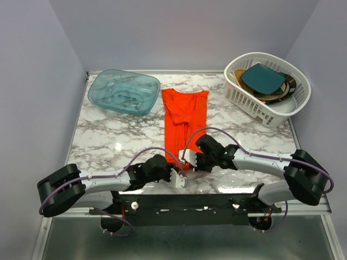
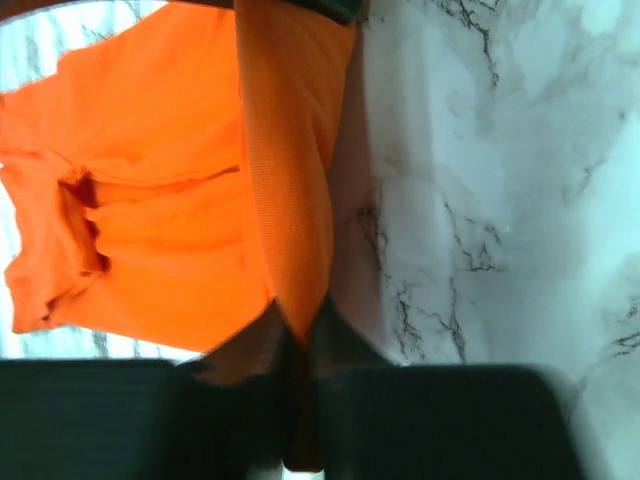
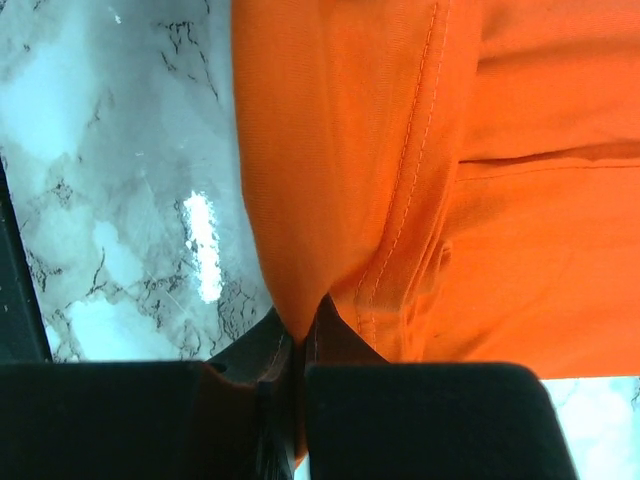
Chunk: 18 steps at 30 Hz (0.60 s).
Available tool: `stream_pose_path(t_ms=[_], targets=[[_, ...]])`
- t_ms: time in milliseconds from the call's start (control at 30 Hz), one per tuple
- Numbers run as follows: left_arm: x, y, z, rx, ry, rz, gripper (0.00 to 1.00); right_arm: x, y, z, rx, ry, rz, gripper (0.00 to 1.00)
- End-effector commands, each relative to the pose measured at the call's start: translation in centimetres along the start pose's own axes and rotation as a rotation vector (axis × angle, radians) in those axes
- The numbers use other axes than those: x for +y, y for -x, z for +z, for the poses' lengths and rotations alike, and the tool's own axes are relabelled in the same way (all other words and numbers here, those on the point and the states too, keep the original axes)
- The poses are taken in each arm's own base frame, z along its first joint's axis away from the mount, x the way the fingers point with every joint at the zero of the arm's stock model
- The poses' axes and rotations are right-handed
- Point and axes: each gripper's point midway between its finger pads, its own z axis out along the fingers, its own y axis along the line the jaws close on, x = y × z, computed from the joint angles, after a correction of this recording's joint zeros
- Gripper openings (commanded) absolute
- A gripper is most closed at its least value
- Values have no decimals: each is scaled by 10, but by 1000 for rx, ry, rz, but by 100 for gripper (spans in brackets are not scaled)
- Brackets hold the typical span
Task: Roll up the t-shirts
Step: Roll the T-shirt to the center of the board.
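Note:
The orange-red t-shirt (image 1: 184,122) lies folded into a narrow strip down the middle of the marble table, collar end far, hem end near. My left gripper (image 1: 177,174) is shut on the near hem at its left side; in the left wrist view the fabric (image 2: 290,200) runs into the closed jaws (image 2: 300,345). My right gripper (image 1: 191,162) is shut on the near hem at its right side; in the right wrist view the stitched hem (image 3: 400,200) is pinched between the jaws (image 3: 303,340). Both grippers sit close together at the near end.
A translucent teal tub (image 1: 124,91) stands at the far left. A white laundry basket (image 1: 268,88) holding dishes stands at the far right. The table's front edge (image 1: 217,189) is just on the near side of the grippers.

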Motion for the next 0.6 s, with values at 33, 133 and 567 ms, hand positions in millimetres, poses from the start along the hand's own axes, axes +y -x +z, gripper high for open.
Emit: stream_pose_path(t_ms=[33,133,567], targets=[[5,14,-8,3,-62,-87,0,6,4,-13,-33,56,29,9],[-6,28,-24,-38,-181,-152,0,3,9,-26,-64,94,64,9],[-19,37,-61,-64,-627,-475,0,23,13,-67,-116,427,47,10]])
